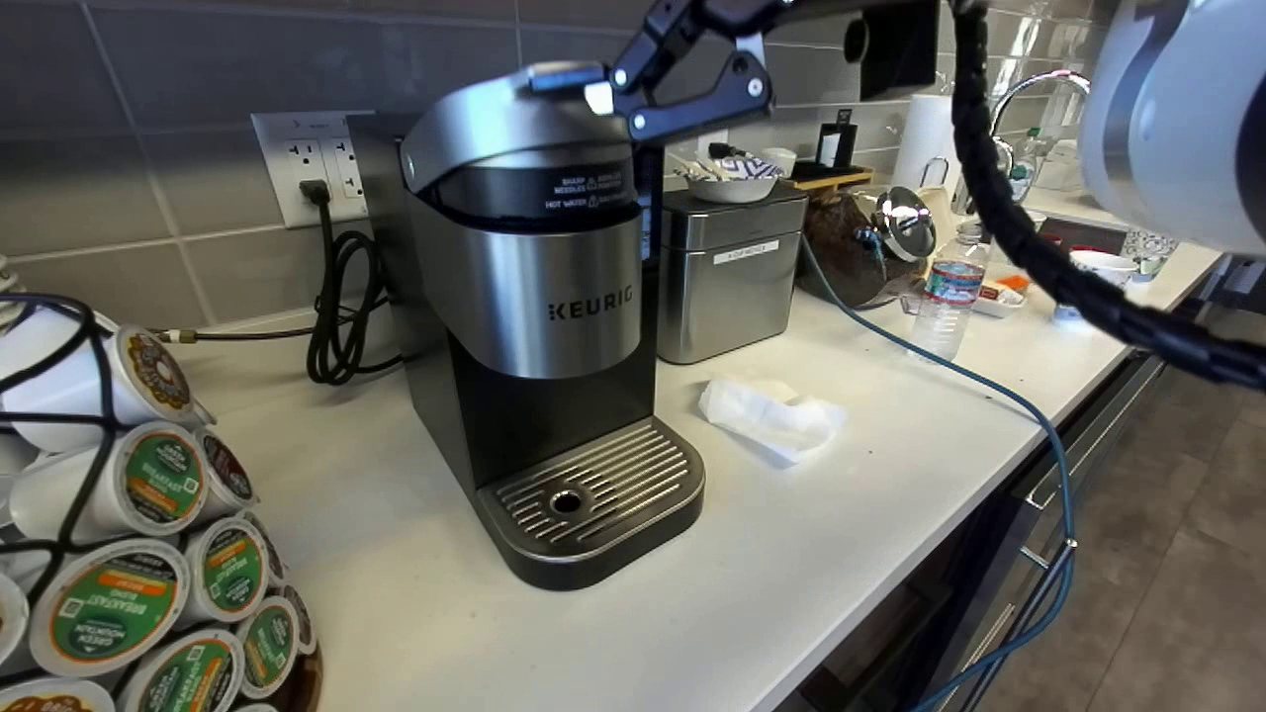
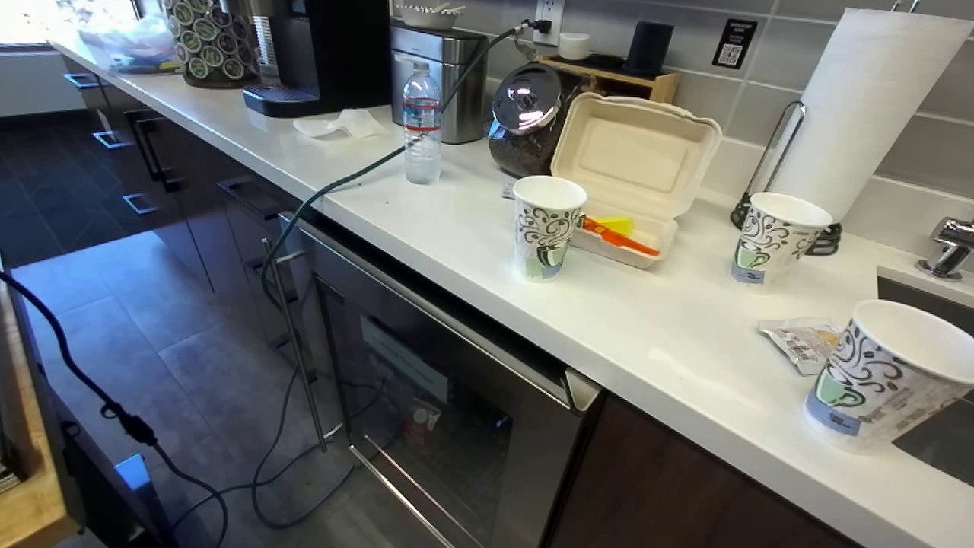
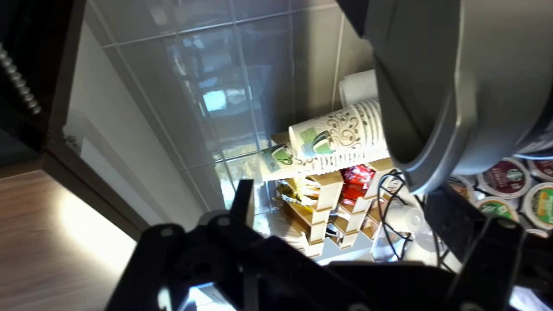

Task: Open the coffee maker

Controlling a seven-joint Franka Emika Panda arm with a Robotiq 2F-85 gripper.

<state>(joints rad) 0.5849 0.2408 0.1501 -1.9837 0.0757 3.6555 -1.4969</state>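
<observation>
The coffee maker (image 1: 564,307) is a tall black and silver Keurig on the counter, with a round-fronted drip tray (image 1: 603,485). Its black side shows in an exterior view (image 2: 350,53). Its lid (image 1: 524,119) looks raised, with warning print showing and a dark gap above the silver front. My gripper (image 1: 676,77) is at the lid's front handle, one fingertip close against the handle edge; contact cannot be told. In the wrist view the gripper (image 3: 348,209) has its fingers wide apart with nothing between them. The grey lid (image 3: 432,108) fills the upper right, by the right finger.
A pod rack (image 1: 158,485) stands beside the coffee maker. A silver boxy appliance (image 1: 732,277), a napkin (image 1: 771,415) and a water bottle (image 1: 949,307) are on its other side. A blue cable (image 1: 989,391) crosses the counter. The wrist view shows stacked cups (image 3: 337,134).
</observation>
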